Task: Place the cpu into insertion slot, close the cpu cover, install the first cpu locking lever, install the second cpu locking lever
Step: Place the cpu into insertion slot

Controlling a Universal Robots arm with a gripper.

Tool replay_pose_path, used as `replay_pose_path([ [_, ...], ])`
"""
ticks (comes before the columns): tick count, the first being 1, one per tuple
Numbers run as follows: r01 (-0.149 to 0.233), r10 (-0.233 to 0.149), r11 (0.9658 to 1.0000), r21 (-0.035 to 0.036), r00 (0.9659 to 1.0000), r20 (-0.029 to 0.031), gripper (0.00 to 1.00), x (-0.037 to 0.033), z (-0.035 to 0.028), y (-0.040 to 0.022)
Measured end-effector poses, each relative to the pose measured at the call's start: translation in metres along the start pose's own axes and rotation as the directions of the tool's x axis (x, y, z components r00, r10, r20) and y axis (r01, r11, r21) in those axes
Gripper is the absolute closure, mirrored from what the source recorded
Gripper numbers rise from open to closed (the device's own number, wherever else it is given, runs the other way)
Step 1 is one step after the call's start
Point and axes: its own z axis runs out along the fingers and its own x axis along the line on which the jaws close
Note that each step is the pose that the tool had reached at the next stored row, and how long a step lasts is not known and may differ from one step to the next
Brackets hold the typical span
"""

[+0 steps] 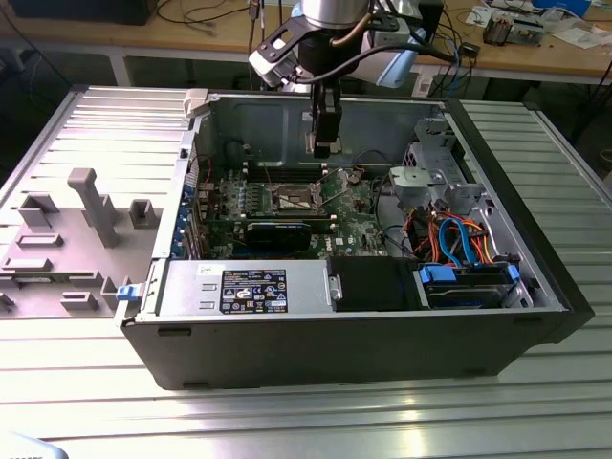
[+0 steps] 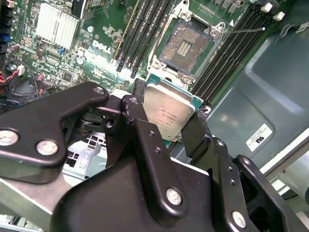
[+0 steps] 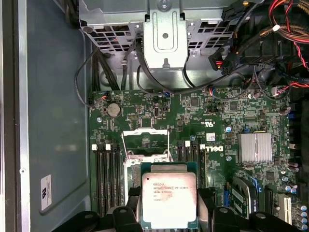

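Two black jaws clamp the cpu by opposite edges, its silver top showing, above the green board. Just beyond the jaws the insertion slot lies bare. Past it, the cpu cover stands raised.

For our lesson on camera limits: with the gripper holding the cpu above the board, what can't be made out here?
1. Underside of the cpu: both wrist views face its metal top.
2. The insertion slot: open to the second wrist view, largely behind the held cpu in the first wrist view.
3. The cpu's gripped edges: second wrist view, covered by fingers of the gripper.
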Motion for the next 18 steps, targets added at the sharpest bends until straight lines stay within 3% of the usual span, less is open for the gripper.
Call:
replay_pose_path([
  [3, 0.000, 0.000, 1.0000, 0.0001, 1.0000, 0.0000, 0.45, 0.0000, 0.0005, 0.0000],
  [5, 0.000, 0.000, 1.0000, 0.0001, 1.0000, 0.0001, 0.45, -0.0001, 0.0061, -0.0001],
  [17, 0.000, 0.000, 1.0000, 0.0001, 1.0000, 0.0000, 0.45, -0.0001, 0.0108, -0.0002],
  [18, 0.000, 0.000, 1.0000, 0.0000, 1.0000, 0.0000, 0.45, -0.0001, 0.0140, -0.0003],
])
